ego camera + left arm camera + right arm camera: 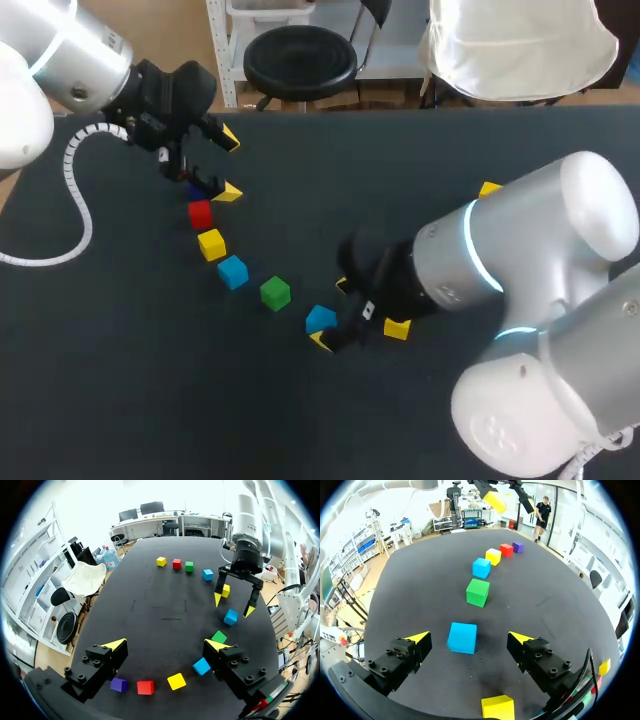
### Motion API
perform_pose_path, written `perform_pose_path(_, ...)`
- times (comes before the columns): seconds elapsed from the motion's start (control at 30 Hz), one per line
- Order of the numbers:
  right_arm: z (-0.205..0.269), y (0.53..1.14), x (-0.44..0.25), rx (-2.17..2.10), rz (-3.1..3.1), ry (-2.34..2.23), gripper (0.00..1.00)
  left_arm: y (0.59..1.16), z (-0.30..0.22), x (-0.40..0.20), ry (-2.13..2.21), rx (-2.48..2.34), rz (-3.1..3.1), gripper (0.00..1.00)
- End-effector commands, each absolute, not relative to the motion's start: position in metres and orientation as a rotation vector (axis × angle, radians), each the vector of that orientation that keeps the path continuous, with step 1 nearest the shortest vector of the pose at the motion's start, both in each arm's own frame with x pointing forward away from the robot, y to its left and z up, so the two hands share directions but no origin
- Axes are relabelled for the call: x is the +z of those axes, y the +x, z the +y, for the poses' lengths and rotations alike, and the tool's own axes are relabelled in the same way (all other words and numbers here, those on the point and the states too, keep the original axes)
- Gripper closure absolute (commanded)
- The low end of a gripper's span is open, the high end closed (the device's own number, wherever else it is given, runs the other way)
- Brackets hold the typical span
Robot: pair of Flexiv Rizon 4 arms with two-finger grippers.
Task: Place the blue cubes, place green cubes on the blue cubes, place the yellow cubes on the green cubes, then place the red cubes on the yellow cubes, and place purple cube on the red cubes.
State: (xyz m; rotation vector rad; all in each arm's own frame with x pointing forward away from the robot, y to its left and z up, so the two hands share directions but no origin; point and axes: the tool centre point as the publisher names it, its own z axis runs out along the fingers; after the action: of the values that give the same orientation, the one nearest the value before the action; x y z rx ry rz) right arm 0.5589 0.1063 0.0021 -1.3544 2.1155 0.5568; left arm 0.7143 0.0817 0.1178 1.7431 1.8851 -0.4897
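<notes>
- Right gripper: fingers spread wide, gripping nothing. It is low over the middle of the table, toward the near edge.
- Blue cube sits flat on the table between the right gripper's yellow tips. A gap shows on either side and neither finger touches it.
- From that cube a loose line runs toward the table's far left corner: green cube, second blue cube, yellow cube, red cube, purple cube. All are single and apart from one another, none stacked.
- Left gripper: fingers also spread wide, empty. It hovers over the far-left end of the line. In the left wrist view the purple, red and yellow cubes lie under it, and the second blue cube is just beside one finger.
- Loose yellow cube lies just beside the right gripper, on the side toward the table's right edge.
- Far row of yellow, red, green and blue cubes lies beyond the right gripper, well apart from the line.
</notes>
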Motion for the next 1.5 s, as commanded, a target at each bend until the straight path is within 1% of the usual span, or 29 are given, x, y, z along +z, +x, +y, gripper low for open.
perform_pose_path(0.03, 0.110, 0.567, -0.007, 0.583, 2.119, -1.358, 0.00, 0.714, 0.082, 0.118, 1.745, -0.489, 1.886, 0.00)
perform_pose_path(0.27, 0.112, 0.565, -0.012, 0.606, 2.129, -1.353, 0.00, 0.714, 0.082, 0.118, 1.745, -0.489, 1.886, 0.00)
perform_pose_path(0.3, 0.113, 0.565, -0.012, 0.606, 2.131, -1.353, 0.04, 0.714, 0.082, 0.118, 1.745, -0.489, 1.886, 0.00)
perform_pose_path(0.33, 0.113, 0.564, -0.012, 0.606, 2.131, -1.354, 0.19, 0.714, 0.082, 0.118, 1.745, -0.489, 1.886, 0.00)
perform_pose_path(0.37, 0.113, 0.564, -0.012, 0.606, 2.132, -1.355, 0.30, 0.714, 0.082, 0.118, 1.745, -0.489, 1.886, 0.00)
perform_pose_path(0.4, 0.114, 0.564, -0.012, 0.606, 2.133, -1.355, 0.36, 0.714, 0.082, 0.118, 1.745, -0.489, 1.886, 0.00)
perform_pose_path(0.47, 0.114, 0.564, -0.013, 0.609, 2.136, -1.355, 0.26, 0.714, 0.082, 0.118, 1.745, -0.489, 1.886, 0.00)
perform_pose_path(0.53, 0.115, 0.563, -0.013, 0.611, 2.140, -1.356, 0.28, 0.714, 0.082, 0.118, 1.745, -0.489, 1.886, 0.00)
perform_pose_path(0.6, 0.115, 0.563, -0.013, 0.614, 2.145, -1.351, 0.33, 0.714, 0.082, 0.118, 1.745, -0.489, 1.886, 0.00)
perform_pose_path(0.7, 0.115, 0.561, -0.013, 0.610, 2.150, -1.347, 0.34, 0.714, 0.082, 0.118, 1.745, -0.489, 1.886, 0.00)
perform_pose_path(0.77, 0.115, 0.561, -0.012, 0.606, 2.152, -1.348, 0.40, 0.714, 0.082, 0.118, 1.745, -0.489, 1.886, 0.00)
perform_pose_path(0.8, 0.114, 0.560, -0.012, 0.605, 2.154, -1.348, 0.49, 0.714, 0.082, 0.118, 1.745, -0.489, 1.886, 0.00)
perform_pose_path(0.83, 0.114, 0.560, -0.012, 0.603, 2.155, -1.347, 0.53, 0.714, 0.082, 0.118, 1.745, -0.489, 1.886, 0.00)
perform_pose_path(1.07, 0.112, 0.559, -0.012, 0.594, 2.166, -1.350, 0.65, 0.714, 0.082, 0.118, 1.745, -0.489, 1.886, 0.00)
perform_pose_path(1.1, 0.112, 0.559, -0.011, 0.593, 2.168, -1.351, 0.74, 0.714, 0.082, 0.118, 1.745, -0.489, 1.886, 0.00)
perform_pose_path(1.2, 0.110, 0.558, -0.010, 0.584, 2.171, -1.357, 0.85, 0.714, 0.082, 0.118, 1.745, -0.489, 1.886, 0.00)
perform_pose_path(1.23, 0.110, 0.557, -0.009, 0.581, 2.170, -1.364, 0.90, 0.714, 0.082, 0.118, 1.745, -0.489, 1.886, 0.00)
perform_pose_path(1.27, 0.109, 0.557, -0.008, 0.580, 2.171, -1.373, 0.98, 0.714, 0.082, 0.118, 1.745, -0.489, 1.886, 0.00)
perform_pose_path(1.3, 0.108, 0.556, -0.007, 0.581, 2.171, -1.383, 1.00, 0.714, 0.082, 0.118, 1.745, -0.489, 1.886, 0.00)
perform_pose_path(1.5, 0.099, 0.550, 0.002, 0.548, 2.183, -1.454, 1.00, 0.714, 0.082, 0.118, 1.745, -0.489, 1.886, 0.00)
